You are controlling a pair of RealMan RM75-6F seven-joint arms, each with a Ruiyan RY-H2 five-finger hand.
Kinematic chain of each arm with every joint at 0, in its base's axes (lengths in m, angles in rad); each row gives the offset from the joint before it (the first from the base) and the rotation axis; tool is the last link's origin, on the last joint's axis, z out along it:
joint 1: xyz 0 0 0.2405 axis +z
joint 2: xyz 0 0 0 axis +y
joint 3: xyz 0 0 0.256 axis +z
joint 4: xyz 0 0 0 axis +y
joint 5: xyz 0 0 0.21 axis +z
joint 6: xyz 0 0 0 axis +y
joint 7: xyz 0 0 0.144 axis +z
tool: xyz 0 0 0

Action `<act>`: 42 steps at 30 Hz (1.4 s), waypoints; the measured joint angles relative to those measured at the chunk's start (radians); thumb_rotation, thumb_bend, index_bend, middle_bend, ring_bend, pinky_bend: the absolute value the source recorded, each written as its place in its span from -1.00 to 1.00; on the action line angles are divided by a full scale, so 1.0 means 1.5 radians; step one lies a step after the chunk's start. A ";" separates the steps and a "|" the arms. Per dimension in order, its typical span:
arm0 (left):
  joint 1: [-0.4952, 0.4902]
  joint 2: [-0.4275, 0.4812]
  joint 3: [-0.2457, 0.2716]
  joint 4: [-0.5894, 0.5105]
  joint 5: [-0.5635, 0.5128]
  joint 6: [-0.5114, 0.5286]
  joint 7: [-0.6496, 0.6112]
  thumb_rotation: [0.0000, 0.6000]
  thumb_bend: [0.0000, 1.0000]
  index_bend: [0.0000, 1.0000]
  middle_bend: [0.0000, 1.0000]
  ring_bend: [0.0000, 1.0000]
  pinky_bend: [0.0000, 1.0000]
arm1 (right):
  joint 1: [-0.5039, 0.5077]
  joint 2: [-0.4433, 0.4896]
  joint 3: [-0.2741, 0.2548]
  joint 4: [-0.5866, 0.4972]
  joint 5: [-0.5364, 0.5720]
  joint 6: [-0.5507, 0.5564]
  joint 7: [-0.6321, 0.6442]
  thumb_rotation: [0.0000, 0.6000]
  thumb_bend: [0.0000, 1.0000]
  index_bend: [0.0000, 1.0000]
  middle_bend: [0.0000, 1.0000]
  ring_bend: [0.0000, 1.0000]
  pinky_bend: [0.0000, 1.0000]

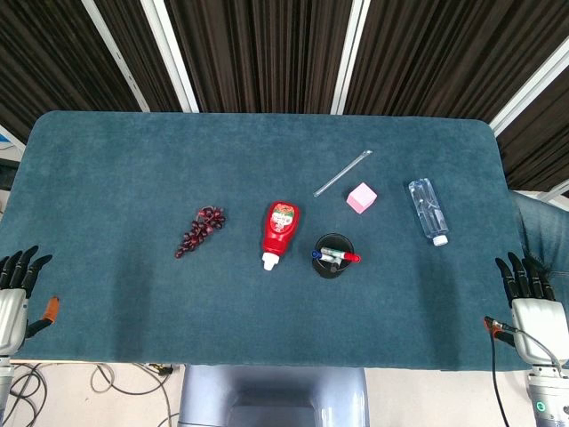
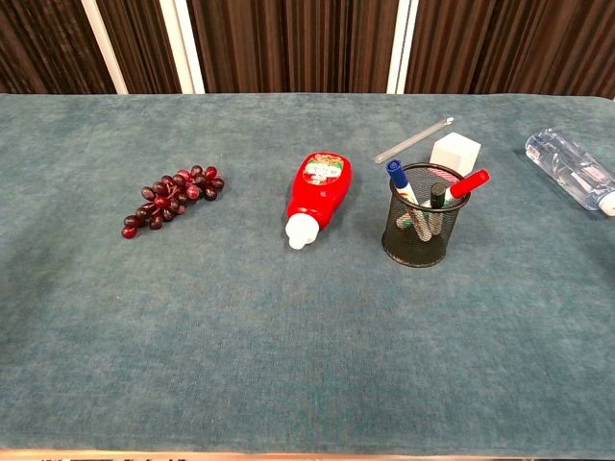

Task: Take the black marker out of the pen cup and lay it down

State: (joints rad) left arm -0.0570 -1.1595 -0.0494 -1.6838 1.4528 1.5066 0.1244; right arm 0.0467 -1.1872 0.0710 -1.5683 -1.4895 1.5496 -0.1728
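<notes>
Table (image 1: 107,160) before us carries a ketchup bottle (image 2: 320,195), then the mesh cup (image 2: 423,230) holding the black marker (image 2: 437,196) upright, while our left hand (image 1: 16,298) and right hand (image 1: 533,307) wait open and empty at the near corners.

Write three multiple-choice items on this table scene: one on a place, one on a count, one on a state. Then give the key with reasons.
1. The pen cup stands nearest to:
A. the grapes
B. the ketchup bottle
C. the pink block

2. How many markers stand in the cup?
A. one
B. three
C. five

3. The black marker is:
A. inside the cup
B. flat on the cloth
C. held by a hand

Key: 1 B, the ketchup bottle sits just left of the cup, closer than the pink block or grapes. 2 B, blue, black and red caps show. 3 A, it stands in the cup; left hand and right hand wait at the near edge, holding nothing.
</notes>
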 measured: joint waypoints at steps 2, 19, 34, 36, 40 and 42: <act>0.000 0.001 0.000 0.000 -0.003 -0.002 0.000 1.00 -0.22 -0.71 -0.92 -0.98 -0.90 | 0.000 -0.002 0.001 0.001 -0.001 0.002 0.002 1.00 -0.54 -0.98 -1.00 -0.97 -0.66; 0.000 -0.001 -0.001 0.002 -0.001 0.001 0.001 1.00 -0.22 -0.71 -0.92 -0.98 -0.90 | 0.001 -0.005 0.004 0.000 -0.002 -0.003 0.009 1.00 -0.53 -1.00 -1.00 -0.97 -0.66; 0.001 -0.001 -0.004 -0.003 -0.008 0.000 0.002 1.00 -0.22 -0.71 -0.92 -0.98 -0.90 | 0.005 0.004 0.003 -0.022 -0.005 -0.017 0.070 1.00 -0.54 -0.99 -1.00 -0.99 -0.66; 0.000 -0.002 -0.004 -0.003 -0.009 0.000 0.002 1.00 -0.22 -0.71 -0.92 -0.98 -0.90 | 0.010 0.014 0.006 -0.033 -0.005 -0.025 0.093 1.00 -0.53 -0.99 -1.00 -0.99 -0.66; 0.000 -0.003 -0.004 -0.005 -0.010 -0.001 0.006 1.00 -0.22 -0.71 -0.92 -0.98 -0.90 | 0.035 0.047 0.022 -0.066 0.001 -0.062 0.141 1.00 -0.53 -0.92 -1.00 -1.00 -0.66; 0.000 -0.003 -0.004 -0.005 -0.010 0.000 0.006 1.00 -0.22 -0.71 -0.92 -0.98 -0.90 | 0.050 0.060 0.031 -0.081 0.005 -0.082 0.155 1.00 -0.54 -0.88 -1.00 -1.00 -0.66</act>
State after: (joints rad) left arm -0.0564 -1.1640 -0.0557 -1.6915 1.4380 1.5064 0.1336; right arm 0.1214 -1.0971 0.1169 -1.6904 -1.4821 1.4267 0.0603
